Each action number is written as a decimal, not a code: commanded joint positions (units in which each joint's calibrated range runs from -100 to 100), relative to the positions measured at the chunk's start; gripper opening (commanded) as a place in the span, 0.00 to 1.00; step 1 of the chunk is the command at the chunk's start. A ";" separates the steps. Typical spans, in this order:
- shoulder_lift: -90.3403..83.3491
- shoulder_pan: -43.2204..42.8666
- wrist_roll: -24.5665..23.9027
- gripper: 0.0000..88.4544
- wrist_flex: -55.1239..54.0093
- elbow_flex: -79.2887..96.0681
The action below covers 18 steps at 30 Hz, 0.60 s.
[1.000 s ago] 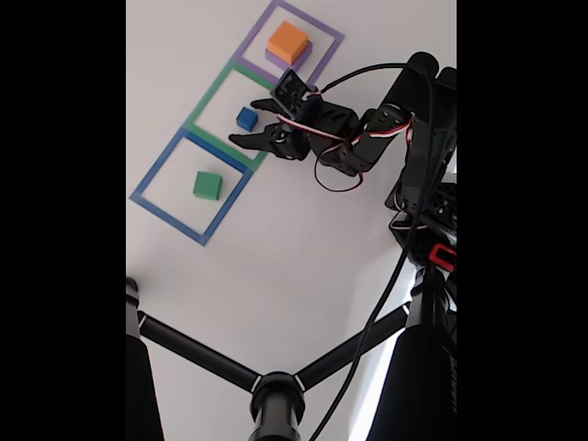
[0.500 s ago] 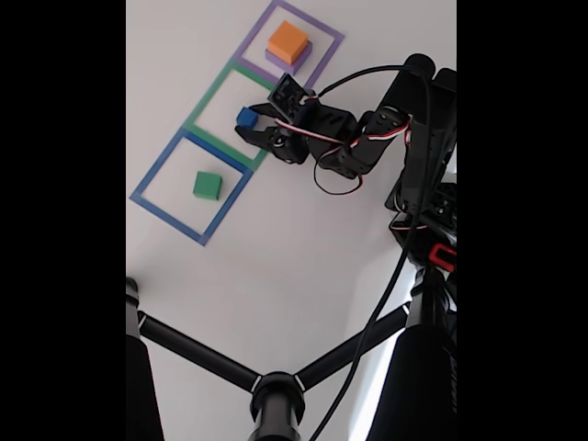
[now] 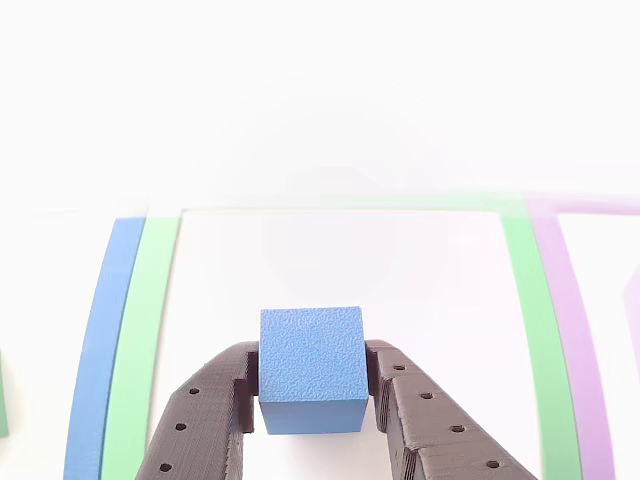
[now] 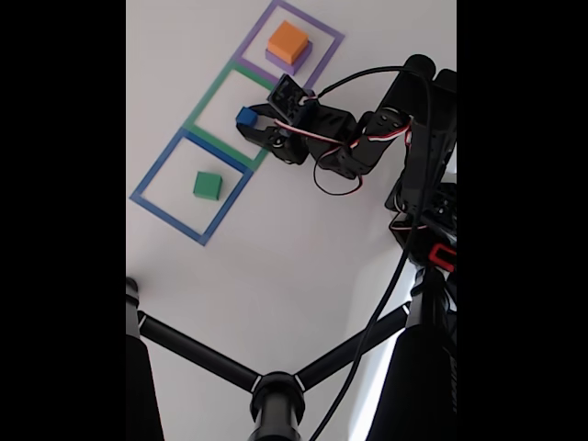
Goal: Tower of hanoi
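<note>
Other view: pincer (image 3: 312, 400) apparently clamps blue cube (image 3: 311, 368), face-on, upright.

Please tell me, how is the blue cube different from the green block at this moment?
Colour: the blue cube is blue, the green block is green. Place: the blue cube sits in the green square outline, the green block in the blue square outline. State: the end effector has its fingers closed against both sides of the blue cube, while the green block stands free, nothing touching it. Both are plain matte blocks on the white table.
</note>
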 commanded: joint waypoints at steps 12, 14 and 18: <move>-42.70 -3.58 0.59 0.02 49.03 -5.53; -48.51 -3.87 0.59 0.01 59.40 -8.53; -57.47 -5.12 0.59 0.01 80.37 -17.71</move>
